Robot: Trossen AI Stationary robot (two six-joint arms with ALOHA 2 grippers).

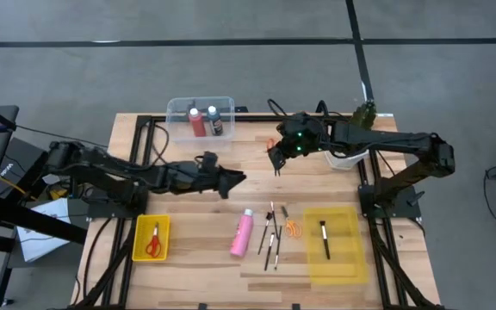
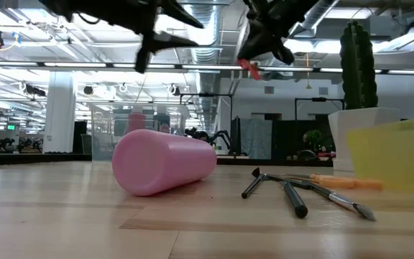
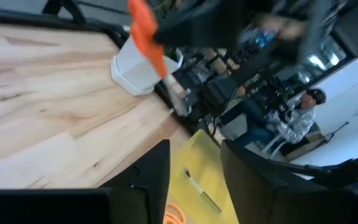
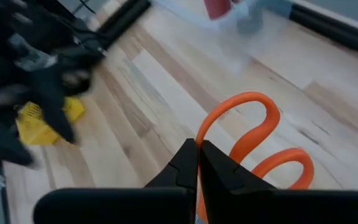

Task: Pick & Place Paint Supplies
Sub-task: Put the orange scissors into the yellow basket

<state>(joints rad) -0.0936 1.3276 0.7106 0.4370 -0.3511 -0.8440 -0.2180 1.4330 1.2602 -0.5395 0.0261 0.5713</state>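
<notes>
My right gripper [image 1: 275, 160] hangs high over the table's far middle, shut on orange-handled scissors [image 4: 253, 134]. To its left, my left gripper [image 1: 236, 179] stands open in the air with nothing between its fingers [image 3: 157, 171]. A pink bottle [image 1: 243, 232] lies on its side on the table, beside several thin brushes [image 1: 270, 234] and another pair of orange scissors [image 1: 293, 228]. One brush [image 1: 325, 239] lies in a yellow tray [image 1: 348, 258]. Red scissors [image 1: 153, 242] lie in a small yellow tray [image 1: 138, 239]. A red bottle [image 1: 197, 121] and a dark bottle [image 1: 214, 120] stand in a clear bin [image 1: 179, 110]. My right gripper pinches the scissors between its two fingers just below the handle loops [image 4: 199, 186]. The two orange loops stick out past the fingertips. The blades point down past the gripper. The scissors are lifted clear of the table.
A green plant in a white pot [image 1: 349, 158] stands at the far right, close behind my right arm. Bare wood lies between the clear bin and the pink bottle. A black frame runs along the table's edges.
</notes>
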